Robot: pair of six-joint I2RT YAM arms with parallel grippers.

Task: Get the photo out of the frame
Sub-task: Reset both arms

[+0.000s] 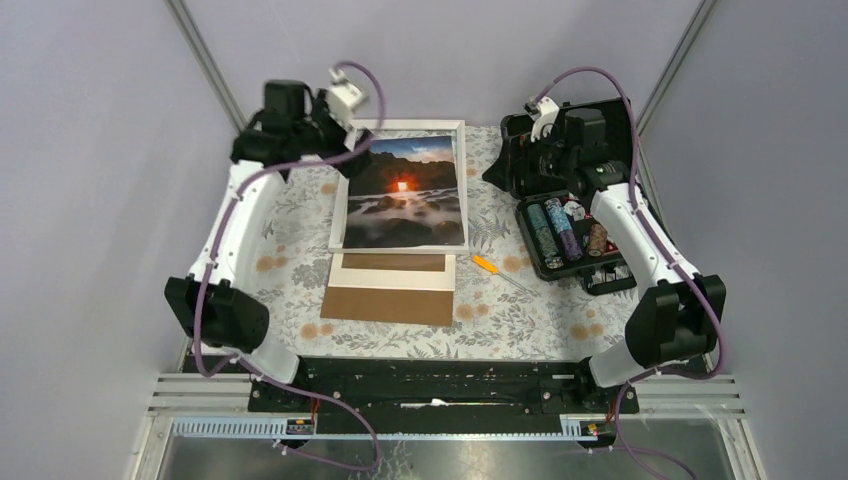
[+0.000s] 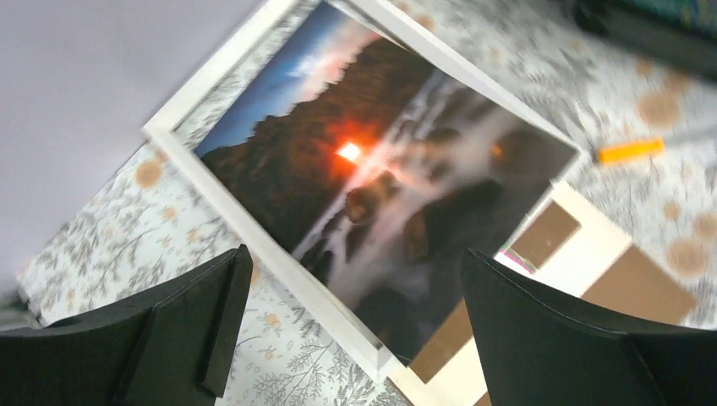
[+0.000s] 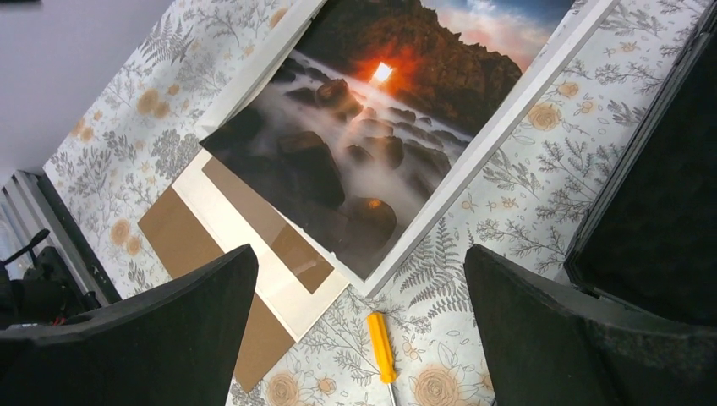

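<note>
**Top view.** The photo [image 1: 405, 195] lies face up at centre on the frame [image 1: 400, 126], slightly askew to the white border. Directly below them a cream-white mat [image 1: 395, 280] rests on a brown board [image 1: 385, 305]. An orange screwdriver [image 1: 485, 264] lies to the right of these, near the black case [image 1: 527, 238] at right of centre.

**Wrist views.** The left gripper [image 2: 355, 279] is released, with nothing between its fingers, and hangs at the frame's upper-left corner. The right gripper [image 3: 359, 279] is likewise released and sits at upper right, over the case.
</note>
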